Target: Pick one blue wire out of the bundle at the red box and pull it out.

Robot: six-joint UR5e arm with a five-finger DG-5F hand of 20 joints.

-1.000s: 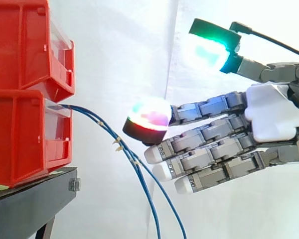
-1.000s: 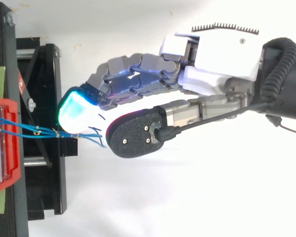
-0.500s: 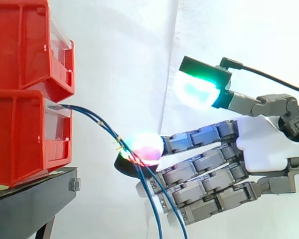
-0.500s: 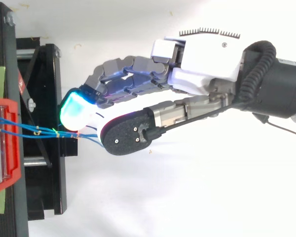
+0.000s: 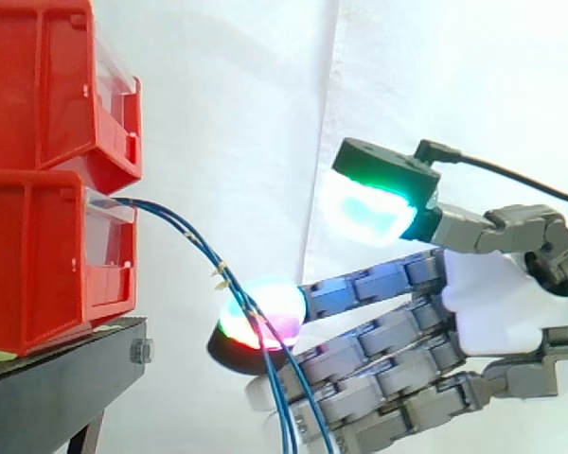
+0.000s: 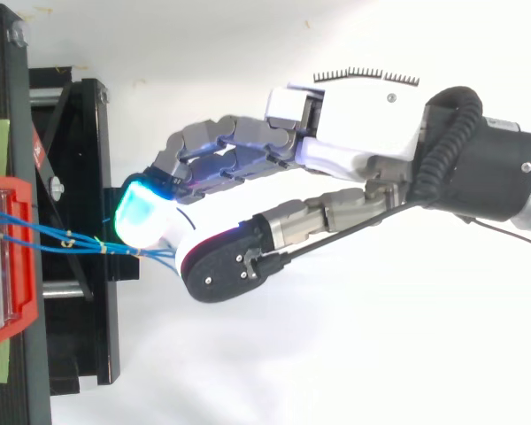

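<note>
1. Beside the work, at the far left, an upper red bin (image 5: 38, 85) sits stacked on a lower red bin (image 5: 38, 265). Both rest on a black stand (image 5: 66, 364) before the white curtain (image 5: 227, 113).
2. From the lower red bin's clear front, the blue wires (image 5: 194, 236) arc down and to the right. They are bound by small pale ties (image 5: 222, 274) and run off the bottom edge.
3. My robot hand (image 5: 492, 303) reaches in from the right, its fingers nearly straight and pointing at the bins. One fingertip (image 5: 286, 305), glowing green and magenta, lies behind the wires, which cross its face and seem to touch it.
4. My thumb pad (image 5: 364, 208), glowing green and cyan, stands well above that fingertip and clear of the wires. So my robot hand is open, with nothing pinched.
5. From above, the wires (image 6: 44, 237) run rightward out of the lower red bin (image 6: 26, 301), over the black stand (image 6: 80, 177).
6. They end up between my cyan fingertip (image 6: 140, 212) and the dark back of my thumb (image 6: 221, 266), just beside both.
7. My robot hand's (image 6: 372, 106) fingers stretch leftward, only gently bent.
</note>
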